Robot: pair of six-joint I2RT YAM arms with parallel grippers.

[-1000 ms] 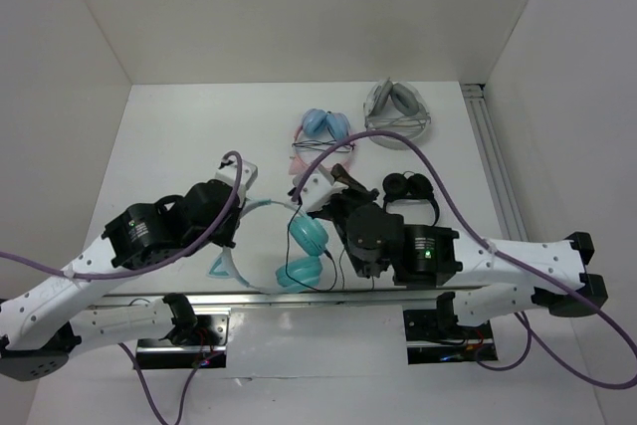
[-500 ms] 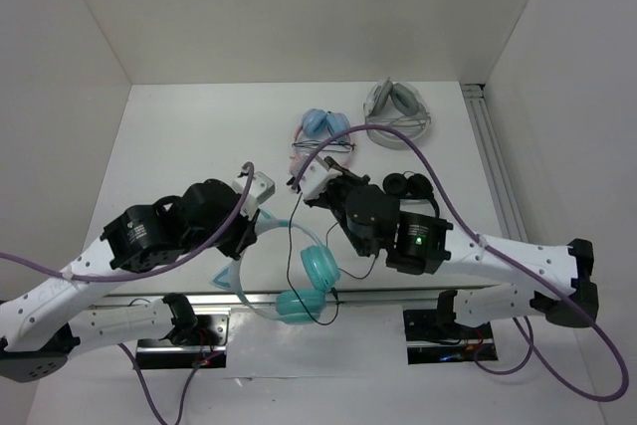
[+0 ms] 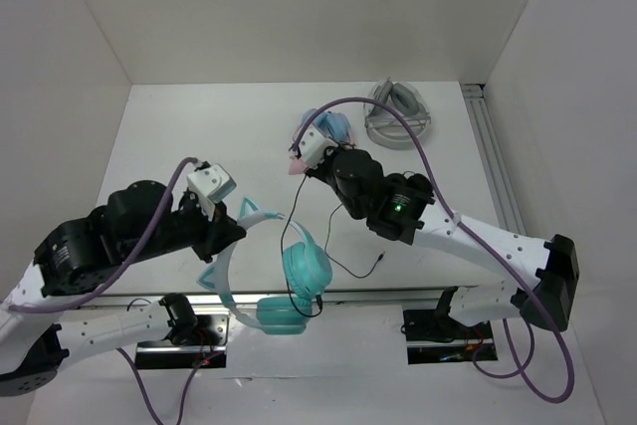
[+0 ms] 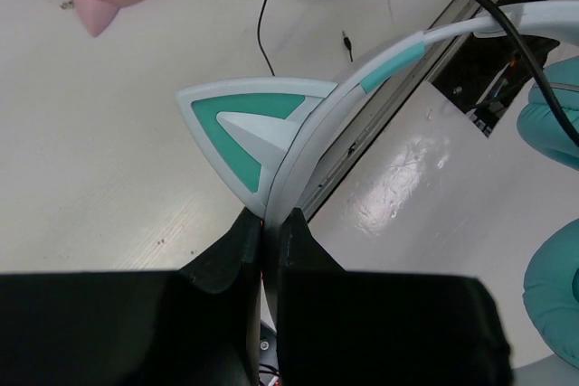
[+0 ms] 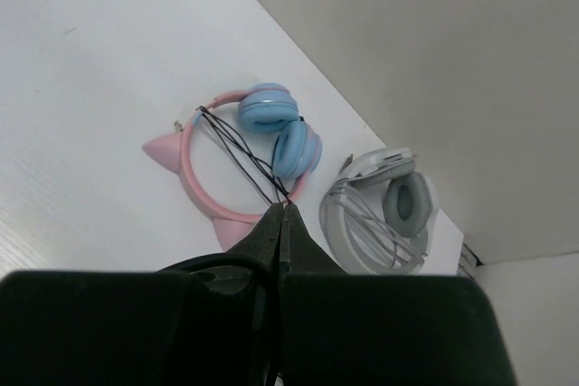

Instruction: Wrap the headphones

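Soft, even white light fills the enclosure, leaving only faint shadows on the table beneath the arms. Glare flares on the glossy surface right of the left tool. Both wrist views render their tools' bodies as near-black masses. Beyond the right tool, the wall reads dim grey and slightly soft.

My left arm and right arm are white shells jointed by bulky black motor housings. A purple cable loops off each, above the tabletop. A green light glows on the right one. My left hand and right hand are matte black, each with a white camera block behind it.
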